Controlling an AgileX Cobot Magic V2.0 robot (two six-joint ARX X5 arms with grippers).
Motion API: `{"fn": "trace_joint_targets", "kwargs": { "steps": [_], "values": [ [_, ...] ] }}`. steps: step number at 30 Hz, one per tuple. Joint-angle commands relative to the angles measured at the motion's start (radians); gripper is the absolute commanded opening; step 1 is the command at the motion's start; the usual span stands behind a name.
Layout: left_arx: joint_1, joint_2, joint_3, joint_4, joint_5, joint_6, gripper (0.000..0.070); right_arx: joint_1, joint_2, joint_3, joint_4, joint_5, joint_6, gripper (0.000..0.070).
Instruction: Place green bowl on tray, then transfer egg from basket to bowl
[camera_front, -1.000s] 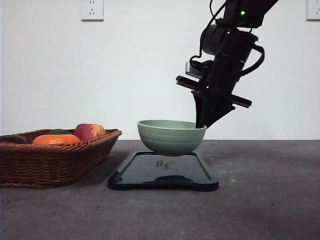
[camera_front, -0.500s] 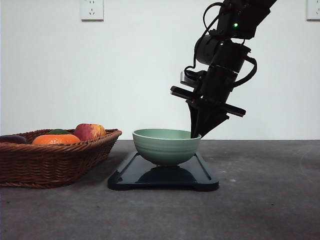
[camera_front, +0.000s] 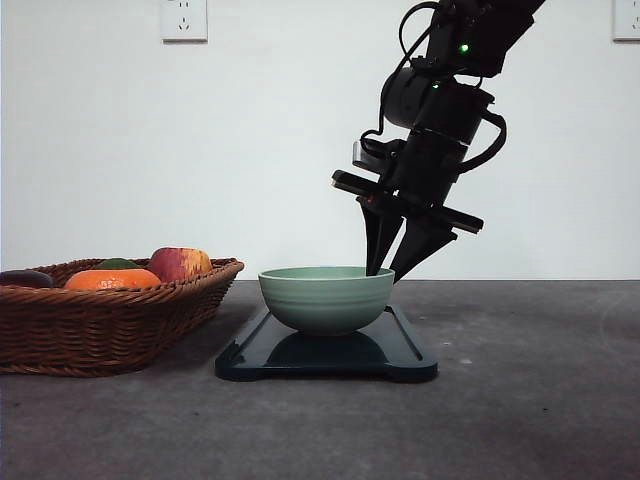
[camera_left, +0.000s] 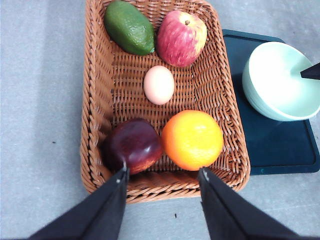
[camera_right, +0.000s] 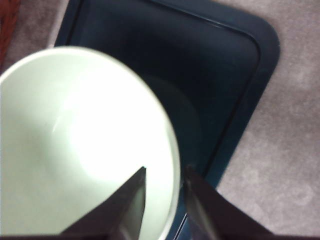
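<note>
The pale green bowl (camera_front: 325, 298) stands on the dark tray (camera_front: 400, 355), about midway between its left and right sides. My right gripper (camera_front: 385, 272) is open and tilted down at the bowl's right rim, one finger inside the bowl and one outside; the right wrist view has the gripper (camera_right: 166, 169) astride the rim of the bowl (camera_right: 75, 150) over the tray (camera_right: 210, 75). The egg (camera_left: 159, 85) lies in the middle of the wicker basket (camera_left: 100, 100). My left gripper (camera_left: 162, 172) hangs open above the basket's near end, holding nothing.
Around the egg in the basket lie an avocado (camera_left: 129, 27), a red-yellow apple (camera_left: 181, 37), an orange fruit (camera_left: 192, 140) and a dark red fruit (camera_left: 132, 145). The basket (camera_front: 110, 320) stands just left of the tray. Grey tabletop (camera_front: 540, 400) stretches to the right.
The bowl has come down and slightly left, from hanging above the tray to resting on it. My right gripper's fingers have spread apart at the rim.
</note>
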Motion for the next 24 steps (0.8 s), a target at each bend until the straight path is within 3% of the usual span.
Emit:
{"fn": "trace_joint_targets", "kwargs": {
  "steps": [1, 6, 11, 19, 24],
  "values": [
    [-0.002, 0.005, 0.022, 0.007, 0.004, 0.008, 0.0280, 0.007, 0.003, 0.034, -0.007, -0.001, 0.002, 0.0147],
    [-0.002, 0.005, 0.022, 0.006, 0.004, 0.011, 0.0280, 0.009, -0.080, 0.028, -0.023, 0.005, -0.024, 0.0146],
    [-0.002, 0.005, 0.022, 0.007, 0.004, 0.011, 0.0280, 0.009, -0.201, -0.061, 0.086, 0.008, -0.025, 0.0146],
    [-0.002, 0.005, 0.022, 0.014, 0.004, 0.010, 0.0280, 0.001, -0.511, -0.434, 0.346, 0.002, -0.049, 0.0146],
    [-0.002, 0.005, 0.022, 0.014, 0.004, 0.008, 0.0280, 0.001, -0.697, -0.646, 0.426, 0.005, -0.073, 0.0146]
  ]
}}
